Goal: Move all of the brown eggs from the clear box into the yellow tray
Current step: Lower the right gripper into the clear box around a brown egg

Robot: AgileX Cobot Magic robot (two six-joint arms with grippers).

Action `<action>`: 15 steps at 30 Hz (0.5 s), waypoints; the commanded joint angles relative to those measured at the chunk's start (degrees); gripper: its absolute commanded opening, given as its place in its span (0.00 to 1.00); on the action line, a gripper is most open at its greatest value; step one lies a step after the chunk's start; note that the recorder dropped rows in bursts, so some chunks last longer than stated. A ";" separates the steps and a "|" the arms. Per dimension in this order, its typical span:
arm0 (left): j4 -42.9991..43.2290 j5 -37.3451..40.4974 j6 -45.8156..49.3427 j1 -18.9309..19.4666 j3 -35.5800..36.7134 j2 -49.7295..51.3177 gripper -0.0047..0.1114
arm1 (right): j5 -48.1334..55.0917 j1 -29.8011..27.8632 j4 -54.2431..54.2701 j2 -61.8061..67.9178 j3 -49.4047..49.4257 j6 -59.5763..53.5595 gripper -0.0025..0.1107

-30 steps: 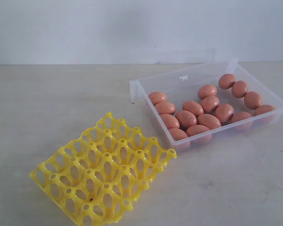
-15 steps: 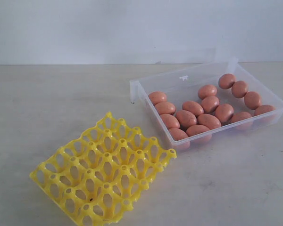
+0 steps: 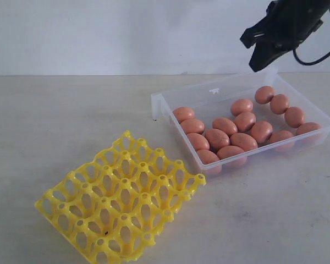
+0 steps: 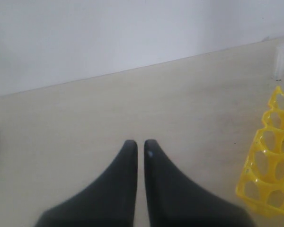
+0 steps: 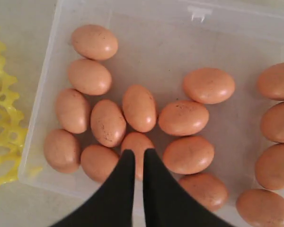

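Note:
Several brown eggs [image 3: 228, 137] [image 5: 139, 108] lie loose in the clear box [image 3: 212, 91] [image 5: 146, 42] at the right. The yellow tray [image 3: 121, 195] sits on the table to the front left, its cups holding nothing; an edge of the yellow tray [image 4: 270, 165] [image 5: 2, 123] also shows in each wrist view. My right gripper [image 3: 257, 58] [image 5: 138, 152] hangs high above the box's far side, shut and holding nothing. My left gripper [image 4: 140, 142] is shut over bare table, to the left of the tray, and does not show in the exterior view.
The pale table [image 3: 55, 121] ends at a white wall [image 3: 126, 33] behind. A black cable [image 3: 319, 55] trails from the right arm. The box's clear lid edge [image 3: 220, 69] rises behind the box.
The right arm has come into the exterior view at the top right, above the box. The eggs, box and tray have not moved.

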 commanded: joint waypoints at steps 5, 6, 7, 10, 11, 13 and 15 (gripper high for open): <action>-0.11 -0.02 -0.18 -0.44 0.20 -0.18 0.08 | 2.13 1.63 1.80 8.83 -1.62 -9.60 0.34; -0.11 -0.02 -0.18 -0.44 0.20 -0.18 0.08 | 2.13 1.86 1.89 9.89 -1.62 -9.60 0.41; -0.11 -0.02 -0.18 -0.44 0.20 -0.18 0.08 | 2.13 2.16 1.75 11.02 -1.62 -9.60 0.44; -0.11 -0.02 -0.18 -0.44 0.20 -0.18 0.08 | 2.13 2.16 1.45 13.29 -1.62 -9.60 0.45; -0.11 -0.02 -0.18 -0.44 0.20 -0.18 0.08 | 2.13 2.16 1.17 13.92 -1.62 -9.37 0.45; -0.11 -0.02 -0.18 -0.44 0.20 -0.18 0.08 | 2.13 2.16 0.79 14.59 -1.62 -9.20 0.45; -0.11 -0.02 -0.18 -0.44 0.20 -0.18 0.08 | 2.13 2.16 0.42 15.19 -1.62 -9.20 0.45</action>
